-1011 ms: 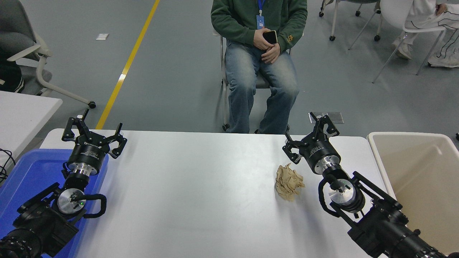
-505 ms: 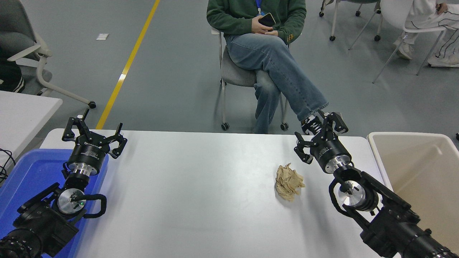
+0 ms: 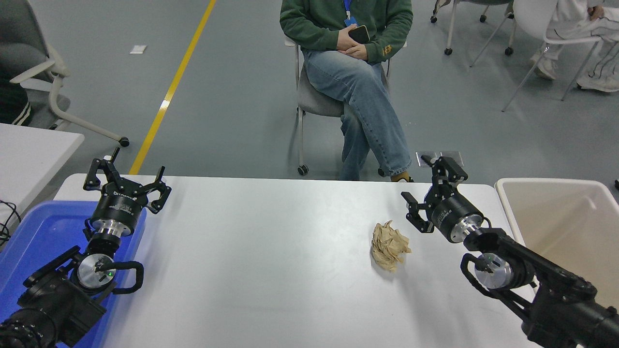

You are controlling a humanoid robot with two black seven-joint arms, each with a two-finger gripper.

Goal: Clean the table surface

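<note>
One crumpled tan paper wad on smooth matte white table surface, right tool beside it — fingers spread, empty.

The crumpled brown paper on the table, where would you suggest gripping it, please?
Probably across the bulging middle of the crumpled paper, coming from above: it lies loose on the table surface, and the open right gripper is just beyond it.

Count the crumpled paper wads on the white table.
1: a crumpled brown paper wad lies on the table surface, right of centre, just left of the open right gripper. Nothing hides more.
</note>
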